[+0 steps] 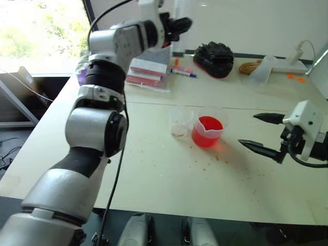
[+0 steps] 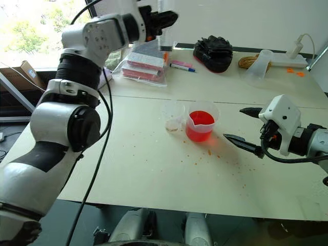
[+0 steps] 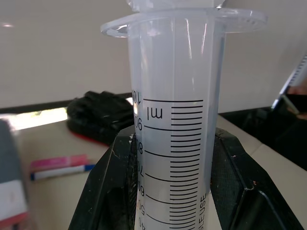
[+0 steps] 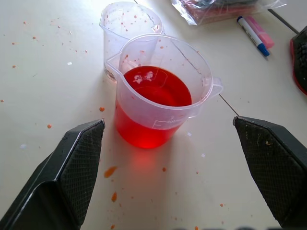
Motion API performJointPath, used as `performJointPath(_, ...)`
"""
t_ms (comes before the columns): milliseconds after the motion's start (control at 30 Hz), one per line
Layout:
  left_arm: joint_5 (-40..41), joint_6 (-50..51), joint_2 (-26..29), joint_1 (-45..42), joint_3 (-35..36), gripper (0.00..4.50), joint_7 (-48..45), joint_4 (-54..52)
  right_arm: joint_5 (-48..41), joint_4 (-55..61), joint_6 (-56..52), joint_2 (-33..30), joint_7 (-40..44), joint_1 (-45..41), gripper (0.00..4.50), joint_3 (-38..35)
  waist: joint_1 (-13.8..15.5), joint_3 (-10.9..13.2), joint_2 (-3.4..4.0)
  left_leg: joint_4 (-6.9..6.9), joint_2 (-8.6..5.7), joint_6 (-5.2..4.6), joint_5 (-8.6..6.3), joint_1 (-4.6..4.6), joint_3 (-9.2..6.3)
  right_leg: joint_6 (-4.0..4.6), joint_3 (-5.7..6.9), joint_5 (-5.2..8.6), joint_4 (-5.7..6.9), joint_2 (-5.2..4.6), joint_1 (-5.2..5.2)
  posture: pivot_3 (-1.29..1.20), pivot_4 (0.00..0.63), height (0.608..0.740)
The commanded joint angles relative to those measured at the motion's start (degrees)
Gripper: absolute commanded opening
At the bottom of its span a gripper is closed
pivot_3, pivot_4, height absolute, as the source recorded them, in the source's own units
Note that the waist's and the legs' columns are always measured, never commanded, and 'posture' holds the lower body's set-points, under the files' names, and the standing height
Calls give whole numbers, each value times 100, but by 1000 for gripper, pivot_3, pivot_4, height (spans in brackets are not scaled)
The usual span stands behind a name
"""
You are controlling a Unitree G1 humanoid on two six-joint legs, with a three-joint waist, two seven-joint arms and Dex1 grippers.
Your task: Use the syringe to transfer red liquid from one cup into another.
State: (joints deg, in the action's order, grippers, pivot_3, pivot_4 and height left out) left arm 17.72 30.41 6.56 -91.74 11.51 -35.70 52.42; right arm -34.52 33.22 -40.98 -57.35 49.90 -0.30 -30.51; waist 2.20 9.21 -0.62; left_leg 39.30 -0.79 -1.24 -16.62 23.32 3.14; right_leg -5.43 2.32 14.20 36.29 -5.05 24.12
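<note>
My left gripper [image 2: 161,19] is raised high over the far side of the table, shut on the syringe [image 3: 172,96]. The clear graduated barrel stands upright between the black fingers [image 3: 108,191]; its nozzle is hidden. The beaker [image 1: 207,130] with the spout stands mid-table, about half full of red liquid [image 4: 156,88]. The small narrow cup [image 1: 180,122] touches the beaker's left side and looks nearly empty, with orange specks on its wall. My right gripper [image 1: 247,129] hovers just right of the beaker, open, its fingers pointing at it with nothing between them.
Orange droplets [image 1: 215,159] speckle the table around and in front of the cups. At the back lie a bagged pink packet [image 1: 148,72], a blue-capped marker [image 1: 183,73], a black bundle [image 1: 214,59], a rope coil [image 1: 250,66] and a tipped clear cup [image 1: 264,69].
</note>
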Motion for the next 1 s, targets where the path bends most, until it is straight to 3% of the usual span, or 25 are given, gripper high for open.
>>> performJointPath(33,475,-587,-492,154,111,1460,-598,-411,-313,281,-211,204,-414,-153,4500,-364,3,-1,2,0,0,-2,0,0,0,0,-1,0,1,0,0,0,150,740)
performJointPath(167,741,-639,-969,683,3,1460,-1121,-667,-782,504,-628,453,-882,-178,4500,-733,-34,-4,6,0,3,-51,-23,-2,1,0,-4,0,3,2,0,0,150,740)
performJointPath(400,260,-1408,-1161,2196,-1161,1460,-2187,-1682,-1490,815,-1112,746,-1667,-132,4500,-1231,-11,-7,13,3,6,-63,-28,-2,0,2,-12,0,4,2,-1,0,150,740)
performJointPath(767,-146,-2627,-1211,3205,-1504,1460,-2125,-1530,-3304,588,-1512,938,-3603,-1256,4500,-1108,-10,-8,14,4,9,-71,-32,0,-4,4,-14,0,1,-1,-2,0,150,740)
performJointPath(1000,-355,-3596,-1355,3494,-1472,1460,-1880,-998,-4722,353,-1426,698,-4767,-1585,4500,-884,5,-8,14,5,10,-76,-34,4,-4,4,-14,-1,-4,-10,-2,0,150,740)
